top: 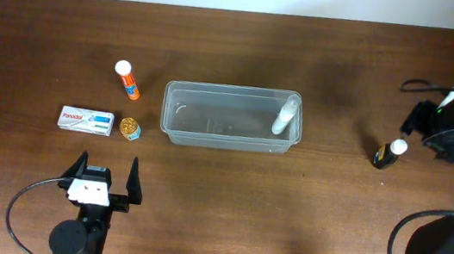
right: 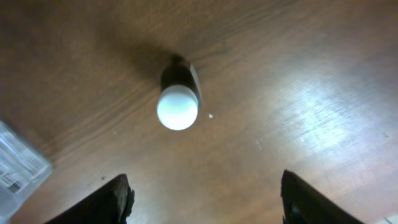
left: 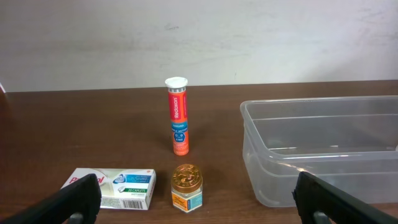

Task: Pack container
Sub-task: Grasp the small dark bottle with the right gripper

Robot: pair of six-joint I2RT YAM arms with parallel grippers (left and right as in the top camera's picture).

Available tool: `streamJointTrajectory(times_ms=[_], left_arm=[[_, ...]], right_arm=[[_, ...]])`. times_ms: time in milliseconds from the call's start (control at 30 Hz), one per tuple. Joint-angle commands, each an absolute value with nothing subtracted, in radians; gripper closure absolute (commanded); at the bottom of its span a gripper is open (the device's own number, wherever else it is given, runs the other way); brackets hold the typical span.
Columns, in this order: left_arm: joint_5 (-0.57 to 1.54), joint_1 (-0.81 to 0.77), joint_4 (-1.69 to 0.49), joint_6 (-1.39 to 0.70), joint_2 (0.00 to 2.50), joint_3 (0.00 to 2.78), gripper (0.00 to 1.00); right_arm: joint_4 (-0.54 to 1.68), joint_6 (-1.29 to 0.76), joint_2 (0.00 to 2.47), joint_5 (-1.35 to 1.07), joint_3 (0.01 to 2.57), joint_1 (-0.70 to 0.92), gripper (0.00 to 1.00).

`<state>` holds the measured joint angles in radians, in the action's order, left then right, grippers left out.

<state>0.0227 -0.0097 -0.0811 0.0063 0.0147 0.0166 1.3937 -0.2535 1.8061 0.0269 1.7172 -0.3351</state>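
**Overhead: clear container at table centre, both my grippers empty**

The container (top: pixel 214 88) sits mid-table with a white tube (top: pixel 285 117) leaning in its right end. I judge it light, thin-walled and slick, likely to flex, so I would pinch the rim at a short wall. To its left are an upright orange tube (top: pixel 127 79), a small gold-lidded jar (top: pixel 130 128) and a flat Panadol box (top: pixel 86 120). To its right, well apart, stands a dark white-capped bottle (top: pixel 389 153). My left gripper (top: pixel 107 166) and right gripper (right: pixel 204 186) both gape wide, holding nothing. The left wrist view cuts off the container's far end, and the bottle's label is unreadable.
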Motion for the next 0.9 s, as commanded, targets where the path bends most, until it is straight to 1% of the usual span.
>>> streamJointTrajectory(times_ms=[0,267,433,600,733,867], left_arm=[[0.019,-0.004,-0.081,0.004,0.008,0.009,0.0],[0.019,-0.004,-0.081,0.004,0.008,0.009,0.0],[0.02,-0.004,-0.081,0.004,0.008,0.009,0.0],[0.02,-0.004,-0.081,0.004,0.008,0.009,0.0],[0.019,-0.004,-0.081,0.004,0.008,0.009,0.01],[0.019,-0.004,-0.081,0.004,0.008,0.009,0.0]], right_arm=[[1.322,-0.209,1.809,-0.015,1.618,-0.335,0.3],[1.104,-0.199,1.809,-0.035,1.435,-0.335,0.31],[1.029,-0.199,1.814,-0.052,1.397,-0.335,0.32],[0.985,-0.199,1.828,-0.053,1.397,-0.335,0.44],[0.975,-0.199,1.832,-0.052,1.397,-0.334,0.56],[0.975,-0.199,1.832,-0.052,1.397,-0.334,0.61]])
